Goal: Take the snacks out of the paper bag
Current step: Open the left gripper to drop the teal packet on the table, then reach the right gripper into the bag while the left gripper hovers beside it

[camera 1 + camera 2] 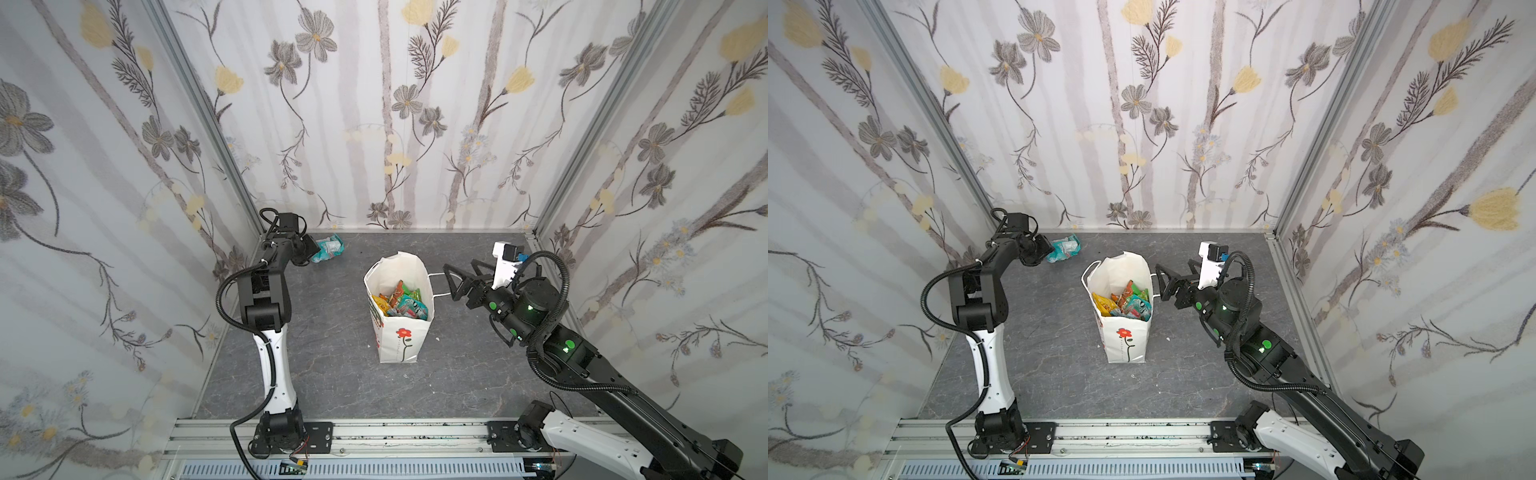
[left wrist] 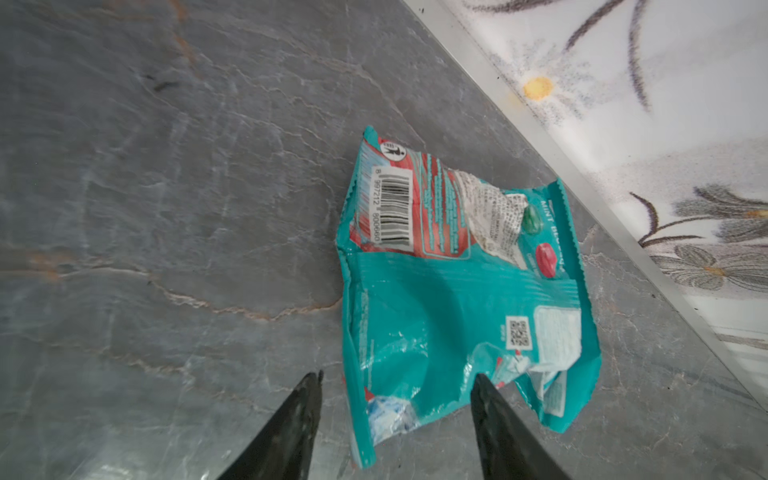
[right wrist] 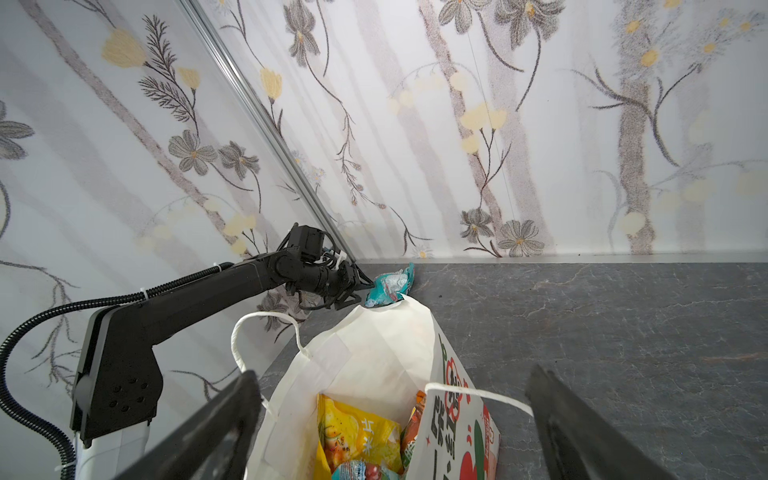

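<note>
The white paper bag (image 1: 400, 336) (image 1: 1128, 340) stands upright mid-table with its mouth open. Inside it lie several snacks (image 1: 400, 301) (image 1: 1126, 302), among them a yellow packet (image 3: 353, 428). One teal packet (image 1: 330, 248) (image 1: 1065, 248) (image 2: 449, 291) lies flat on the table at the back left. My left gripper (image 1: 311, 250) (image 2: 397, 375) is open, its fingers either side of that packet's near edge and apart from it. My right gripper (image 1: 451, 279) (image 3: 392, 372) stands wide open beside the bag's right rim. The bag's cord handle (image 3: 478, 395) crosses between its fingers.
Floral walls enclose the grey stone-look table (image 1: 332, 365) on three sides. The teal packet lies close to the back wall's metal edge (image 2: 582, 174). An aluminium rail (image 1: 395, 434) runs along the front and carries both arm bases.
</note>
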Motion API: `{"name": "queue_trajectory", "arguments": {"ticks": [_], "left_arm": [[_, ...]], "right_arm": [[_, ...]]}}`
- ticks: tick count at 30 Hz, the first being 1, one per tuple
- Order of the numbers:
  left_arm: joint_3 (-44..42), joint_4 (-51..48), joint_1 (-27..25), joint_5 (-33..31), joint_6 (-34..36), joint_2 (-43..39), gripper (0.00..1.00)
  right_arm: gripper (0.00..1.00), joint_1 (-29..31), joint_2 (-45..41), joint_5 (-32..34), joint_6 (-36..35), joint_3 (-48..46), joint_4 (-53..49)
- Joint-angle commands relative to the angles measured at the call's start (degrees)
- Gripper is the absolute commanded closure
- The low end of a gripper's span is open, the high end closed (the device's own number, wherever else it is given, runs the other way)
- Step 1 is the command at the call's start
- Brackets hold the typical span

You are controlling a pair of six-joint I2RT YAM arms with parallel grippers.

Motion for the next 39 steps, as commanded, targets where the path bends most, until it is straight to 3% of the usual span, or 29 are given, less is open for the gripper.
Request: {"name": "queue_trajectory", "arguments": {"ticks": [1,7,16,24,28,32,39], "left_arm": [[-1.4,-2.0,0.2,-3.5,0.9,-3.2,0.34],[-8.0,0.5,0.0,-1.2,-0.5,-13.5,0.32],[-20.1,5.7,-3.1,6.2,-2.4,-36.0,0.26],[-24.4,1.0,-13.8,6.3,7.1,-54.7,0.16],[-24.6,-3.1,-20.5,1.6,13.1,-61.6,0.11],[-24.1,-7.7,-26.8,-1.4,17.2,-66.7,0.09],[-24.3,-13.4,-35.3,1.1,22.0,-72.4,0.07]], "right_arm": [[0.01,0.0,-0.7,-0.3,0.8,1.5,-1.6],[0.01,0.1,-0.7,-2.7,1.4,6.2,-8.4],[0.03,1.8,4.4,-9.4,0.1,15.3,-17.9],[0.07,7.9,13.5,-8.7,-2.2,24.9,-26.9],[0.07,9.6,17.3,-8.2,-2.4,27.6,-28.9],[0.08,10.5,21.3,-8.2,-2.4,30.3,-30.9],[0.11,10.7,28.6,-7.2,-2.0,35.4,-35.6]]}}
